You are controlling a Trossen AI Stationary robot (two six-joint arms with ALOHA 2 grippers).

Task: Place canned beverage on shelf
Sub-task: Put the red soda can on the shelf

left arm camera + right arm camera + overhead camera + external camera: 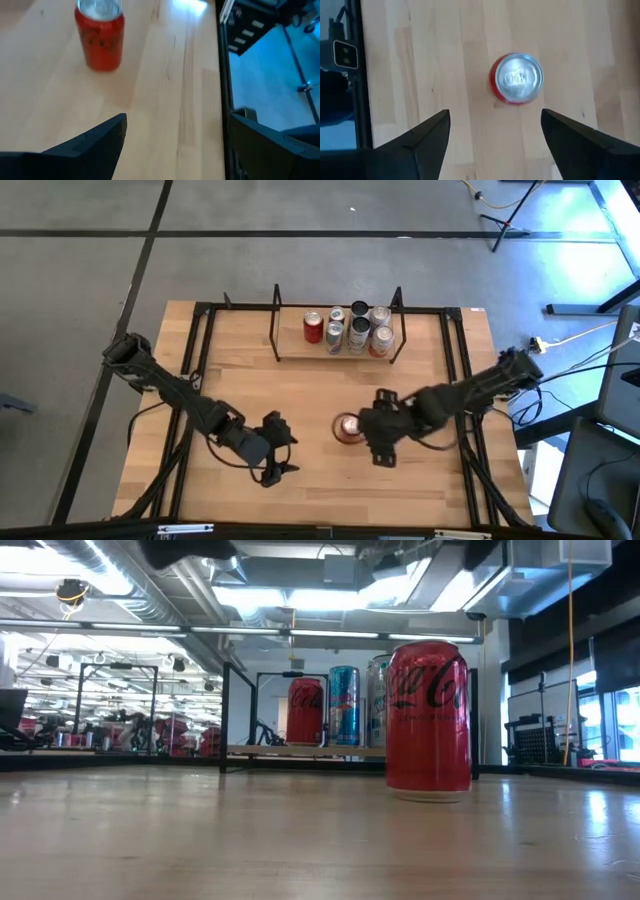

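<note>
A red cola can (347, 429) stands upright on its base on the wooden tabletop; it also shows in the low view (428, 720), the left wrist view (100, 37) and from above in the right wrist view (517, 79). My right gripper (378, 435) is open, above and just right of the can, touching nothing. My left gripper (278, 448) is open and empty, left of the can. The shelf (335, 350), a light-wood plank with black wire frames at its ends, stands at the table's far side and carries several cans (350, 328).
Black rails (455, 380) run along the tabletop's sides and far edge. Bare tabletop lies between the red can and the shelf. The shelf's left part, beside its red can (313, 328), is bare.
</note>
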